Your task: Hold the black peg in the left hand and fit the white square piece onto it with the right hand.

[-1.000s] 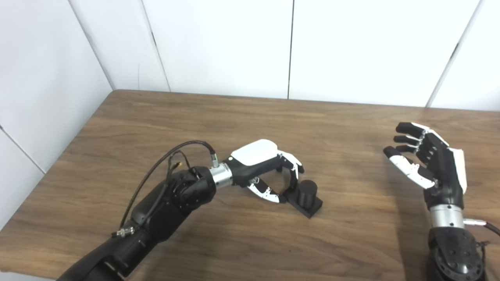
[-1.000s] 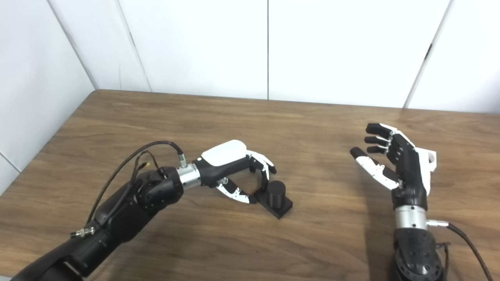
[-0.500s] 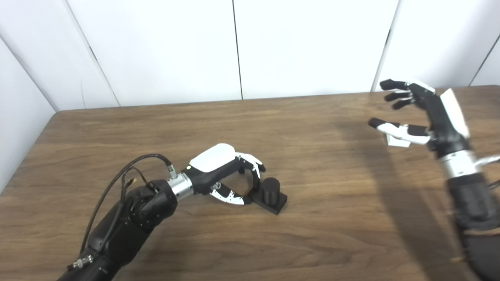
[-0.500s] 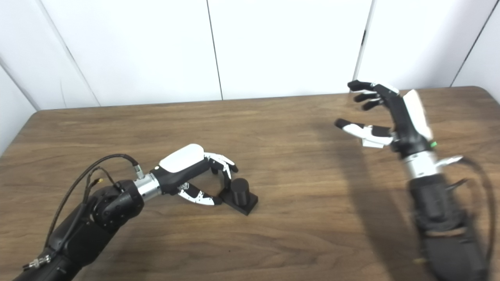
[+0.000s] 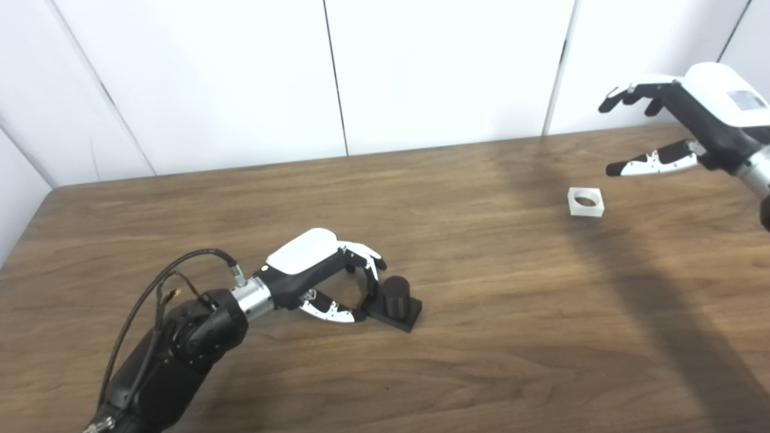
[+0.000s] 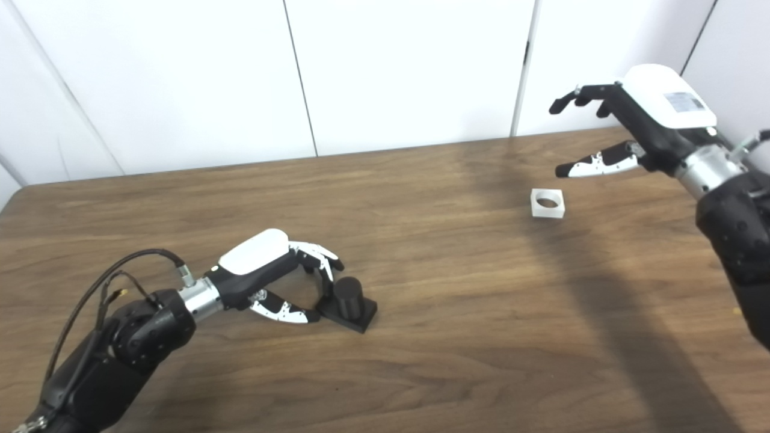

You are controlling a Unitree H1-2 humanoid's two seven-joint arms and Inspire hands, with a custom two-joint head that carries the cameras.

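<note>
Left eye view: a brown wood-grain table (image 5: 481,337) was seen against white wall panels (image 5: 439,66). The black peg (image 5: 395,293), a short cylinder standing upright on a flat square base, was placed near the middle, with the left hand (image 5: 325,276) gripping the edge of the base. The white square piece (image 5: 585,201) lay flat at far right, its round hole facing up. Beyond it, the right hand (image 5: 674,129) was held spread wide, empty.
</note>
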